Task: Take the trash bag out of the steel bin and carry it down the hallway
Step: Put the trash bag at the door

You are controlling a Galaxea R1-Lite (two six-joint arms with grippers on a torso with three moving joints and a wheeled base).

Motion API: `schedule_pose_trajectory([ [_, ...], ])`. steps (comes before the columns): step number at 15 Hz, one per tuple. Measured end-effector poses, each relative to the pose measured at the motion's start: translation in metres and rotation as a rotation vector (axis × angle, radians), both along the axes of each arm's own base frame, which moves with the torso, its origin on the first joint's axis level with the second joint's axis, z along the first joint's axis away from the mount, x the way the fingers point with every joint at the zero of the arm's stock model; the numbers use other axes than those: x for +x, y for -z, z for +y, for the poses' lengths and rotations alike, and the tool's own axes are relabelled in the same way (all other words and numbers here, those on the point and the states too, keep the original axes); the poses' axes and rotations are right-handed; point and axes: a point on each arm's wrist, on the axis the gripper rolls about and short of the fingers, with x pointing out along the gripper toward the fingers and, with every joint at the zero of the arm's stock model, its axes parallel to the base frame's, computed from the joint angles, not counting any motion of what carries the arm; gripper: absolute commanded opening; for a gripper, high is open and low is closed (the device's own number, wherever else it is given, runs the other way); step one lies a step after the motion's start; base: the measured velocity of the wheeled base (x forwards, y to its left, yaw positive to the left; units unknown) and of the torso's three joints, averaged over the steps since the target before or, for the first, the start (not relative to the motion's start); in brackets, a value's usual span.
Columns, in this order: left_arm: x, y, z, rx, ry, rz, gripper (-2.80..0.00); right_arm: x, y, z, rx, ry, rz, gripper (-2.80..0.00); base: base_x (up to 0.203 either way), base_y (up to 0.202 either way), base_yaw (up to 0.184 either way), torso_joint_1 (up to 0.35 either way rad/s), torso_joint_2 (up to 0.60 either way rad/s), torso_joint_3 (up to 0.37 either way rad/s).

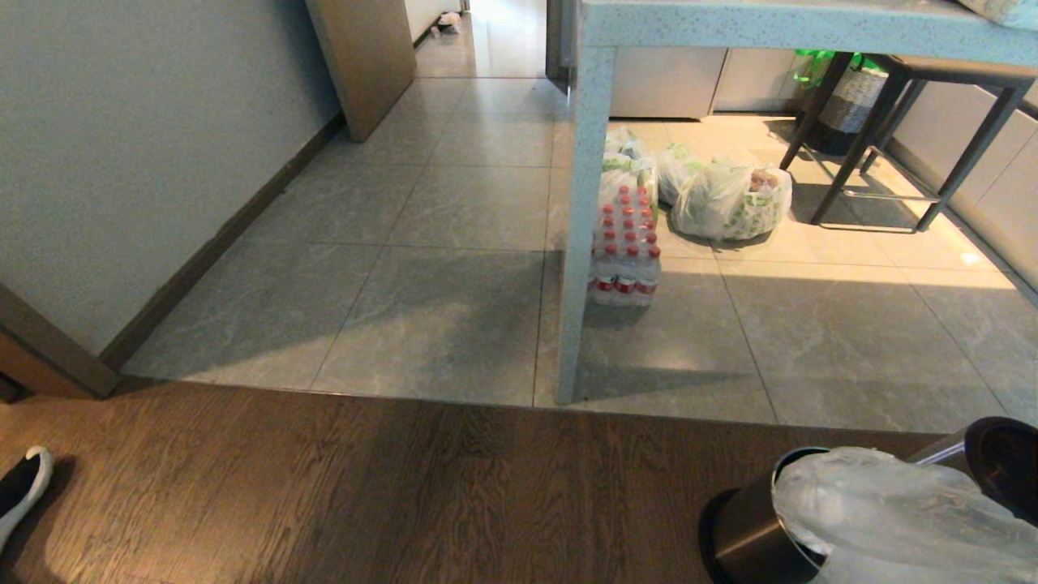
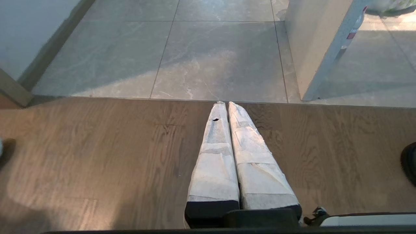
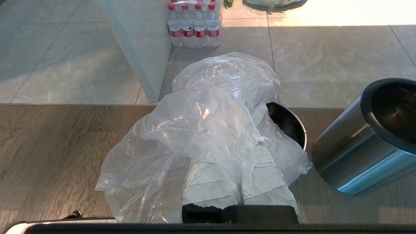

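The trash bag [image 3: 208, 130], clear and wrinkly, is heaped over a steel pail [image 3: 289, 122] on the wooden floor and spills down beside it. In the head view, the trash bag [image 1: 884, 511] sits at the bottom right. My right gripper [image 3: 258, 140] lies under the plastic, shut, with film bunched at its tips. Just right of it stands the steel bin [image 3: 367, 143] with a black rim, also visible as the steel bin [image 1: 993, 458] in the head view. My left gripper [image 2: 226, 103] is shut and empty, above bare wooden floor.
A speckled counter leg [image 1: 580, 227] stands ahead, with a pack of water bottles [image 1: 624, 251] and white green-printed bags [image 1: 730, 203] behind it. Dark stool legs [image 1: 892, 138] are at the far right. A shoe [image 1: 20, 487] is at the left. A hallway [image 1: 495, 40] opens far ahead.
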Motion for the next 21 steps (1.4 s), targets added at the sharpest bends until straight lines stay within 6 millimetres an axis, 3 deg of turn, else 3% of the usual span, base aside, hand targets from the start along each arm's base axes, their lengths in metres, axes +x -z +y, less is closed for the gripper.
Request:
schedule_pose_trajectory([
  [6, 0.0000, 0.0001, 0.0000, -0.020, -0.002, 0.001, -2.80, 0.0000, -0.0001, 0.0000, 0.003, 0.000, -0.001, -2.80, 0.000, 0.000, 0.000, 0.002, 0.00, 0.064],
  [21, 0.0000, 0.0001, 0.0000, -0.021, -0.002, 0.001, -2.80, 0.0001, 0.0002, 0.0001, -0.018, -0.006, 0.003, -2.80, 0.000, 0.000, 0.000, 0.002, 0.00, 0.199],
])
